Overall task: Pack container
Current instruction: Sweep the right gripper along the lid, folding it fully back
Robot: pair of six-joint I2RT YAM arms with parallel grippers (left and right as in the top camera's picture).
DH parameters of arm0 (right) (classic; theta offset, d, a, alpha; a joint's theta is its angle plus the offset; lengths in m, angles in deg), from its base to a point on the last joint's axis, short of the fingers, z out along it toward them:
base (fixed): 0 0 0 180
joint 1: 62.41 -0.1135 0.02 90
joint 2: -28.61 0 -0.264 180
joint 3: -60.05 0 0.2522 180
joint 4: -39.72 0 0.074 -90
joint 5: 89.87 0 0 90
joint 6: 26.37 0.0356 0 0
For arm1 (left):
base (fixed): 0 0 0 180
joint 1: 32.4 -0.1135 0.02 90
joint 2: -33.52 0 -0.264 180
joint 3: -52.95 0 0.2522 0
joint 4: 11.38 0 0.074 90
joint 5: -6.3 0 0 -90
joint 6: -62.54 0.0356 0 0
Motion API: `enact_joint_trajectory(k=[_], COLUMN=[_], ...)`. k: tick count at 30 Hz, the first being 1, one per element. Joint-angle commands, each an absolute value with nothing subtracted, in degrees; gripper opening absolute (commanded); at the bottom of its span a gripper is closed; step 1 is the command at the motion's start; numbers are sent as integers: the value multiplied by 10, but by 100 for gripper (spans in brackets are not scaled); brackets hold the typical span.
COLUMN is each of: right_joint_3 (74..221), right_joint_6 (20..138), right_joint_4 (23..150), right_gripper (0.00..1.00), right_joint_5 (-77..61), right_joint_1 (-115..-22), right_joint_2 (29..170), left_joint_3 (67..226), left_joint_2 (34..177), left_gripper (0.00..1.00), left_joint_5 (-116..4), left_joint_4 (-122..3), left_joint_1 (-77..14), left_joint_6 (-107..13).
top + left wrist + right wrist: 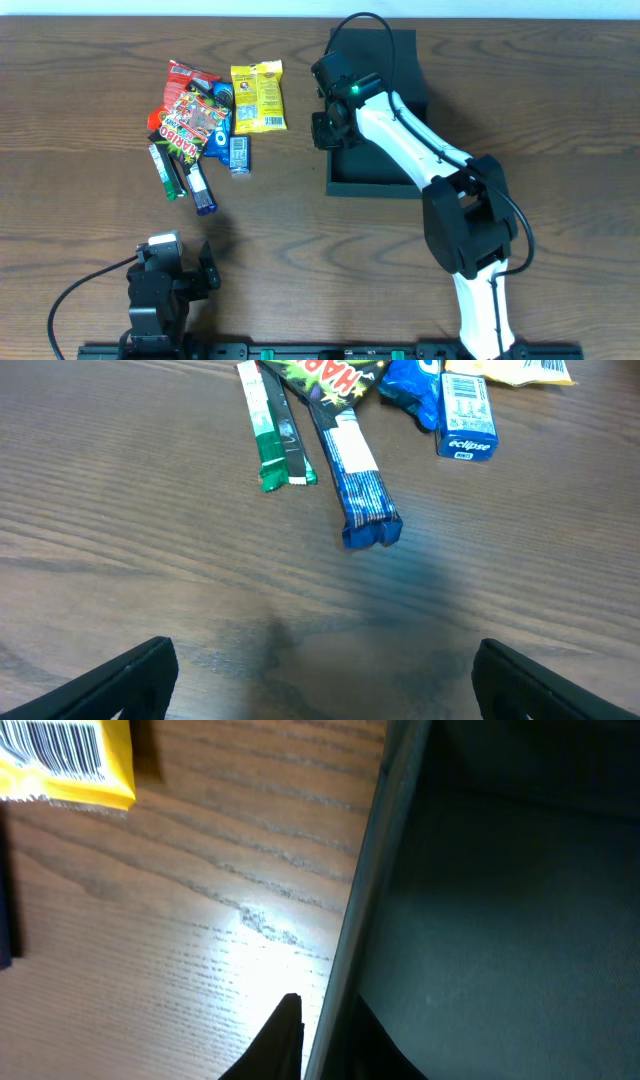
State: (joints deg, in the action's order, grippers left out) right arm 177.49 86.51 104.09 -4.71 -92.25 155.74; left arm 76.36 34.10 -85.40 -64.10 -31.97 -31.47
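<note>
The dark container (370, 172) lies open at the table's right centre, its lid flap folded back at the far side. My right gripper (328, 128) sits at its left wall. In the right wrist view, one finger (285, 1035) is outside over the wood and the other is inside the box. The thin wall (360, 910) is pinched between them, so my right gripper (325, 1004) is shut on it. The box floor (500, 920) that shows is bare. My left gripper (172, 256) rests near the front left, open (323, 680) over bare wood with nothing between its fingers.
A pile of snacks lies left of the box: a yellow packet (258, 96), a Haribo bag (190, 125), a red packet (190, 78), a blue Eclipse pack (239, 153), a green stick (163, 170) and a blue bar (201, 188). The blue bar (358, 490) lies nearest my left gripper.
</note>
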Motion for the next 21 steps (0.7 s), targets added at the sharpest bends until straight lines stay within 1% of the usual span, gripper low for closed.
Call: enact_joint_trajectory(k=[1, 21], right_joint_3=[1775, 1775], right_joint_6=[878, 889], right_joint_4=[1035, 1030], right_gripper=[13, 13], right_joint_5=[-30, -22], right_joint_1=[-934, -960], right_joint_2=[1563, 1563], left_joint_3=[758, 758], left_joint_2=[338, 338], left_gripper=[95, 96], left_joint_5=[-852, -852], left_joint_4=[-643, -643], left_joint_1=[-321, -321], left_joint_6=[-307, -307])
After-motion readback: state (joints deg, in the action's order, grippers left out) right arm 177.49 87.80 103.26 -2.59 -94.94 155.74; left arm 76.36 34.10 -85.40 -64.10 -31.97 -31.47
